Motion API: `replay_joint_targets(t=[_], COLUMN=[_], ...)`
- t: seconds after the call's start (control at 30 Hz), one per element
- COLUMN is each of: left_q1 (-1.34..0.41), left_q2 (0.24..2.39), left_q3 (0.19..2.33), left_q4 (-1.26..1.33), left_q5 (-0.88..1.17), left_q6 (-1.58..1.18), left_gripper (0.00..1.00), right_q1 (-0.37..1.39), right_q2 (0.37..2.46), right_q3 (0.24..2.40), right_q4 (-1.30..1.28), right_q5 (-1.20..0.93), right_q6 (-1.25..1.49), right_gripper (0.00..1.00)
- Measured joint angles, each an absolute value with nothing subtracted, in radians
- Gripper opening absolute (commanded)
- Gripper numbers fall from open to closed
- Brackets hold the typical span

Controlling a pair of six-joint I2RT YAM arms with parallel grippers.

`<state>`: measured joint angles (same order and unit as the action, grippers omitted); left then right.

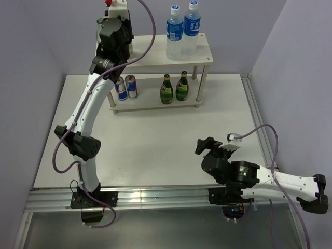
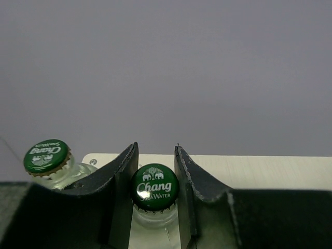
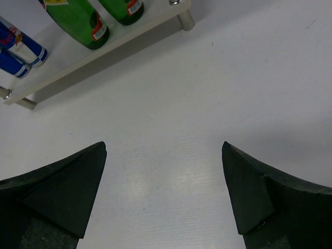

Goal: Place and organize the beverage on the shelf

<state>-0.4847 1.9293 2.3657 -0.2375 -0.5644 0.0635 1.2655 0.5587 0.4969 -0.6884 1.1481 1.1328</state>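
Note:
The shelf (image 1: 203, 56) stands at the back of the table. My left gripper (image 1: 120, 21) is over the left end of its top board, hiding what it holds in the top view. In the left wrist view the left gripper (image 2: 155, 155) is shut on a clear glass bottle with a green Chang cap (image 2: 154, 187), fingers (image 2: 120, 176) against both sides of the cap. A second green-capped bottle (image 2: 46, 156) stands just left of it. My right gripper (image 1: 206, 146) is open and empty over the bare table (image 3: 171, 104).
Two water bottles (image 1: 182, 30) stand on the top board's right half. The lower tier holds two blue cans (image 1: 126, 87) at left and two green bottles (image 1: 174, 88) in the middle; the bottles also show in the right wrist view (image 3: 78, 21). The back wall is close behind.

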Motion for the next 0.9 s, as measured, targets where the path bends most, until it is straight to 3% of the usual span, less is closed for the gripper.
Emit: replay_joint_targets(t=[0.23,0.37,0.47,0.57,0.9], left_q1=[-0.464,-0.463,-0.463,-0.463,-0.465], left_q2=[1.929,1.929,1.929,1.929,1.912], left_q3=[2.332,2.326,2.324,2.321,2.281], left_q4=[-0.177,-0.162,-0.151,-0.139,-0.136], left_q5=[-0.562,-0.561,-0.559,-0.554,-0.546], left_q6=[0.060,0.061,0.060,0.059,0.051], left_gripper=[0.25,0.59,0.72,0.77,0.78], right_q1=[1.266,1.266,1.266,1.266,1.266], right_q2=[0.567,0.567,0.567,0.567,0.567], right_q3=[0.497,0.496,0.496,0.490,0.484], right_q4=[-0.688,-0.688,-0.688,-0.688,-0.688], right_q5=[1.159,1.160,1.160,1.161,1.163], right_q6=[1.133,1.134,1.136,1.137,1.137], right_gripper=[0.99,0.99,0.99,0.99,0.99])
